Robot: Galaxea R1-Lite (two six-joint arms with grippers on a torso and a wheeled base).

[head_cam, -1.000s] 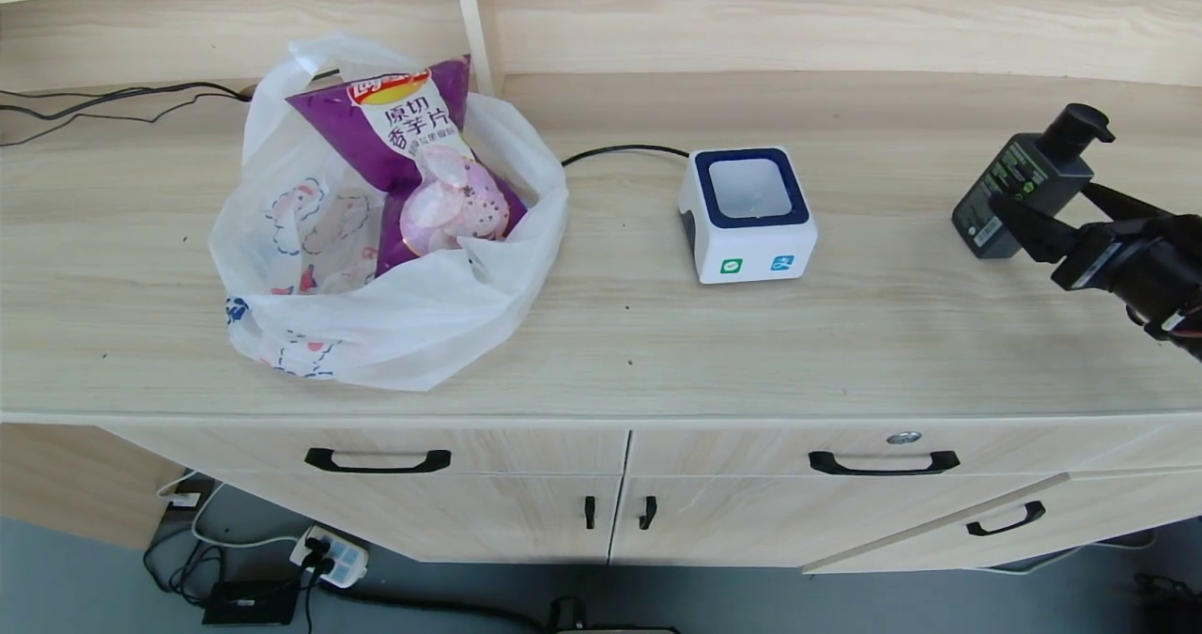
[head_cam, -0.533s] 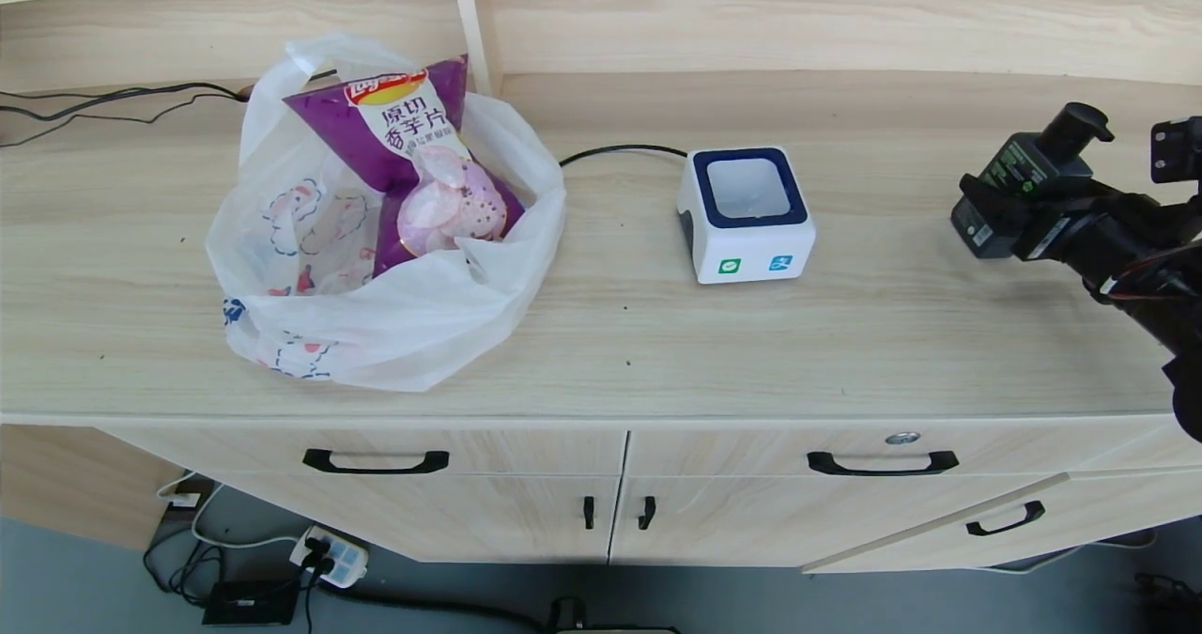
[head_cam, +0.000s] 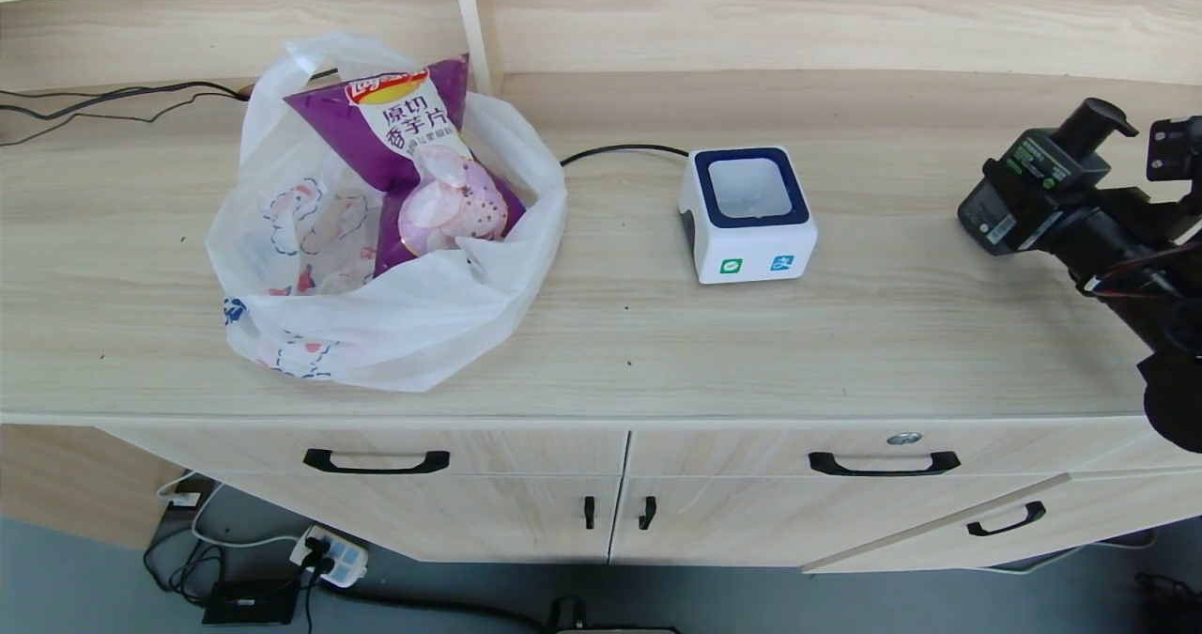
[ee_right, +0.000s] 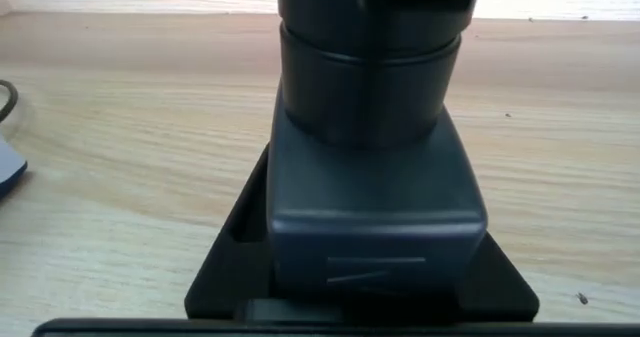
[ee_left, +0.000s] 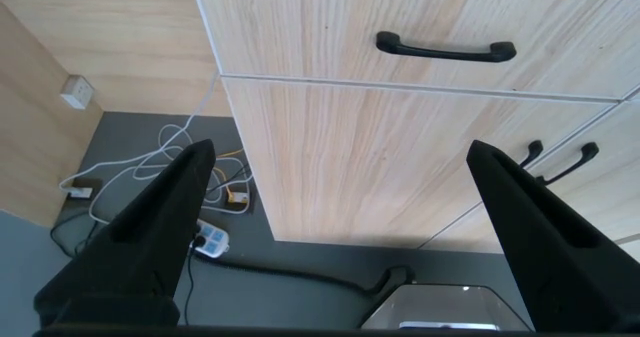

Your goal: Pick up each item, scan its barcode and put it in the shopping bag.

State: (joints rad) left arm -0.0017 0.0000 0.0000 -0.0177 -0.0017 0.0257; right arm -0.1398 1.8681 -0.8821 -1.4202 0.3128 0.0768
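A long wooden counter (head_cam: 620, 333) is stretching across the head view, with drawers and cabinet doors (ee_left: 400, 157) running below its front edge. On its left part a white plastic shopping bag (head_cam: 394, 315) is sitting open, and a purple bag of chips (head_cam: 404, 155) is standing inside it, its top sticking out above the rim. Near the middle of the counter, well apart from the shopping bag, a white cube-shaped scanner (head_cam: 748, 216) with a dark blue frame is resting with its window facing up, and a black cable (head_cam: 620, 150) is trailing from it toward the back. At the far right a dark pump bottle (head_cam: 1038, 160) is tilting over the counter with its pump head pointing up and to the back, and the right gripper (head_cam: 1028, 204) is clamping it around the body. The right wrist view is showing the bottle (ee_right: 375, 177) sitting tight between the fingers (ee_right: 225, 277). The left gripper (ee_left: 340, 149) is hanging below the counter in front of the cabinet doors, its fingers spread wide and gripping nothing.
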